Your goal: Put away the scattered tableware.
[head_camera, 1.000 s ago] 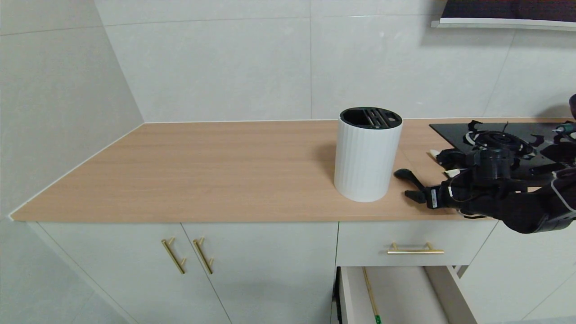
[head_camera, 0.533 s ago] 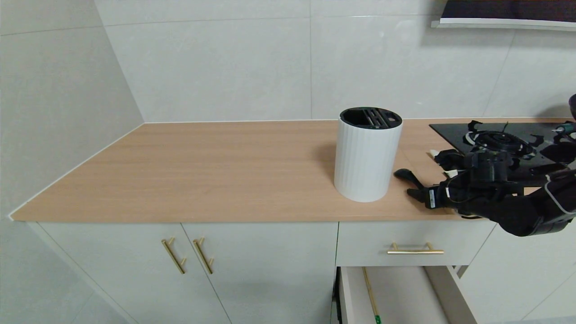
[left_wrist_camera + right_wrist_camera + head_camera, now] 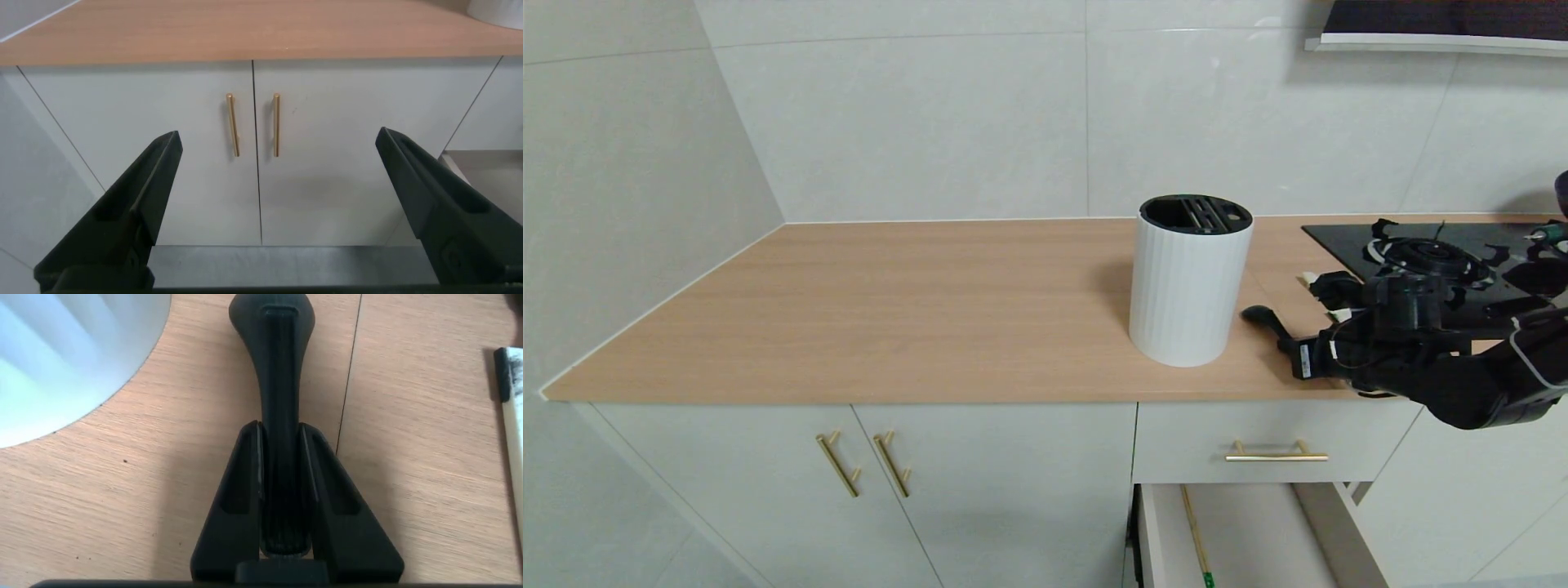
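Grasp step — right gripper (image 3: 282,441) pinched on black handle (image 3: 272,343), just beside white holder (image 3: 1188,286). Next, probably: lift, stand it upright, align with 1 top slot (image 3: 1205,214). Left gripper (image 3: 278,140) spread.

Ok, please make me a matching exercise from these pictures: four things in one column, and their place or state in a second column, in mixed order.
Things
1. white ribbed cylindrical holder
2. black plastic utensil handle
3. white lower drawer
4. left gripper

Places or states
A. jaws open, facing the white cabinet doors
B. pulled open under the wooden counter
C. standing upright on the wooden counter
D. clamped by the right gripper, beside the holder

Pairs: 1-C, 2-D, 3-B, 4-A
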Motion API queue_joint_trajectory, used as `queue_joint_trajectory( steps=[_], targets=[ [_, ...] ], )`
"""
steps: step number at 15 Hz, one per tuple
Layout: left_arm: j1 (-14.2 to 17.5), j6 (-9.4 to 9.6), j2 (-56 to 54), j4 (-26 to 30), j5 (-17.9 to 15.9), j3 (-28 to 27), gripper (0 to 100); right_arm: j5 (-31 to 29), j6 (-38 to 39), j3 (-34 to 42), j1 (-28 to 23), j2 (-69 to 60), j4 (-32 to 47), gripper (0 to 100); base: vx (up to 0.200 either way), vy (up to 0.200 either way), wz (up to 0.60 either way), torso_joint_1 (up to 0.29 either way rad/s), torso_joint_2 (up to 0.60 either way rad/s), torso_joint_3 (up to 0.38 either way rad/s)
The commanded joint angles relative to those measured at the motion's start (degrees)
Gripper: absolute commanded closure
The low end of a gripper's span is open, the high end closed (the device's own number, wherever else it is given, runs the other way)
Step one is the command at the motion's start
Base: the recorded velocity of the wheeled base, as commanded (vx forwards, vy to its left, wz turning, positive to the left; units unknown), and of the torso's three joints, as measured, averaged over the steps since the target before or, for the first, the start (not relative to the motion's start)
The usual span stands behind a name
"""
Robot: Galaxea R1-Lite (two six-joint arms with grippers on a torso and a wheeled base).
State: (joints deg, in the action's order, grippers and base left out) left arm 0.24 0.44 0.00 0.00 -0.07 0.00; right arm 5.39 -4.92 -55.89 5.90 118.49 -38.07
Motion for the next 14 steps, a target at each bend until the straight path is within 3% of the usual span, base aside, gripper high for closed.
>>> queue_joint_trajectory(
  steps=[1,7,11,14],
  targets=[
    [0.02,0.0,0.0,0.0,-0.01,0.0,0,-0.2,0.27,-0.36,-0.01,-0.63,-0.07,100,0.0,0.0,0.0,0.0,0.0,0.0],
    [0.11,0.0,0.0,0.0,-0.01,0.0,0,-3.45,5.1,3.77,1.04,-11.27,1.68,100,0.0,0.0,0.0,0.0,0.0,0.0],
    [0.02,0.0,0.0,0.0,-0.01,0.0,0,-3.37,6.77,4.92,1.04,-23.04,17.94,100,0.0,0.0,0.0,0.0,0.0,0.0],
    [0.02,0.0,0.0,0.0,-0.01,0.0,0,-3.37,9.23,10.89,3.77,-32.8,28.75,100,0.0,0.0,0.0,0.0,0.0,0.0]
  ],
)
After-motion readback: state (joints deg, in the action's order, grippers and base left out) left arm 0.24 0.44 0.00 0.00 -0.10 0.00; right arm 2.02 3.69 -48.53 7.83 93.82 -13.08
